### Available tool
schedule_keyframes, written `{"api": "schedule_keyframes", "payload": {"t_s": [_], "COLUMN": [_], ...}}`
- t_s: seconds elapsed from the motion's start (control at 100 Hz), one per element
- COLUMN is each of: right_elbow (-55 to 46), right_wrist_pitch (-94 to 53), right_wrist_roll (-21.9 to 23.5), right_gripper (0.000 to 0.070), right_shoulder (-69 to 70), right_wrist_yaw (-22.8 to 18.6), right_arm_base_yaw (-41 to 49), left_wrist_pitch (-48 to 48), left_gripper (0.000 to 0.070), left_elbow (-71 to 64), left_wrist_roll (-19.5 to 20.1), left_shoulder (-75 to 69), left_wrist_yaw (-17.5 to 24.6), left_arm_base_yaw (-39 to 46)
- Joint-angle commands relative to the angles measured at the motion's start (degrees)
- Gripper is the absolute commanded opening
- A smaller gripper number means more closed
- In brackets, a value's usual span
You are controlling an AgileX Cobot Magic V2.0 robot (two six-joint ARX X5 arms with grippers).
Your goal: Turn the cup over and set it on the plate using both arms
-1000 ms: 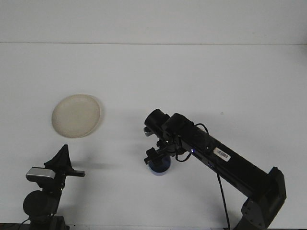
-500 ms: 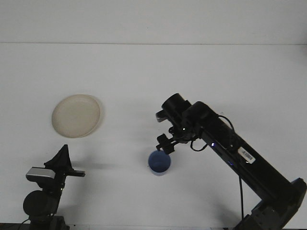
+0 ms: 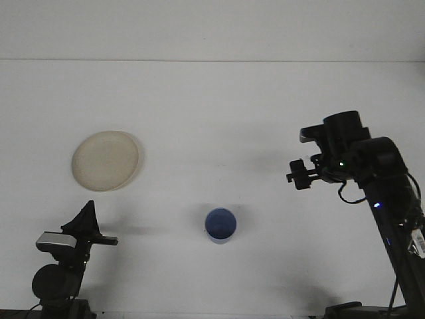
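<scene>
hiding most of itself below the bottom edge, the left arm shows only its wrist block and the left gripper [image 3: 87, 218], a dark wedge pointing up near the lower left corner; from this angle it is impossible to tell whether it is parted or closed, though nothing is in it. the right arm is cut off at the right and bottom edges too, with its cabling trailing down out of view. the right gripper [image 3: 298, 175] is small and dark against the table [image 3: 212, 100], so its state cannot be told either; it carries nothing and touches nothing. the blue cup [image 3: 220, 225] stands upright, mouth up, alone on the table, well apart from both grippers. the cream plate [image 3: 106, 160] lies bare, off to the cup's upper left.
</scene>
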Motion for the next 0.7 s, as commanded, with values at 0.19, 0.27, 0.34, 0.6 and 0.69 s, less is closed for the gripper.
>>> {"api": "schedule_keyframes", "payload": {"t_s": [0.19, 0.27, 0.34, 0.6, 0.69], "right_elbow": [-12.7, -17.6, -21.3, -31.6, -35.3], "right_wrist_pitch": [7.5, 11.0, 13.9, 24.6, 29.9], "right_wrist_roll": [-1.4, -0.9, -0.1, -0.1, -0.4], "right_gripper": [0.0470, 0.0470, 0.0470, 0.0470, 0.0469], "right_shoulder": [-13.5, -18.8, -23.6, -39.5, -44.0], "right_wrist_yaw": [-1.4, -1.4, -1.3, -1.2, -1.1], "right_arm_base_yaw": [-9.8, -11.0, -11.2, -11.1, -11.1], "left_wrist_pitch": [0.6, 0.6, 0.6, 0.6, 0.6], "left_gripper": [0.0011, 0.0012, 0.0011, 0.0011, 0.0011], "left_elbow": [-1.1, -1.1, -1.1, -1.1, -1.1], "left_wrist_roll": [-0.4, -0.4, -0.4, -0.4, -0.4], "left_shoulder": [-0.1, -0.1, -0.1, -0.1, -0.1], "left_wrist_yaw": [0.3, 0.3, 0.3, 0.3, 0.3], "left_arm_base_yaw": [0.1, 0.1, 0.1, 0.1, 0.1]}}
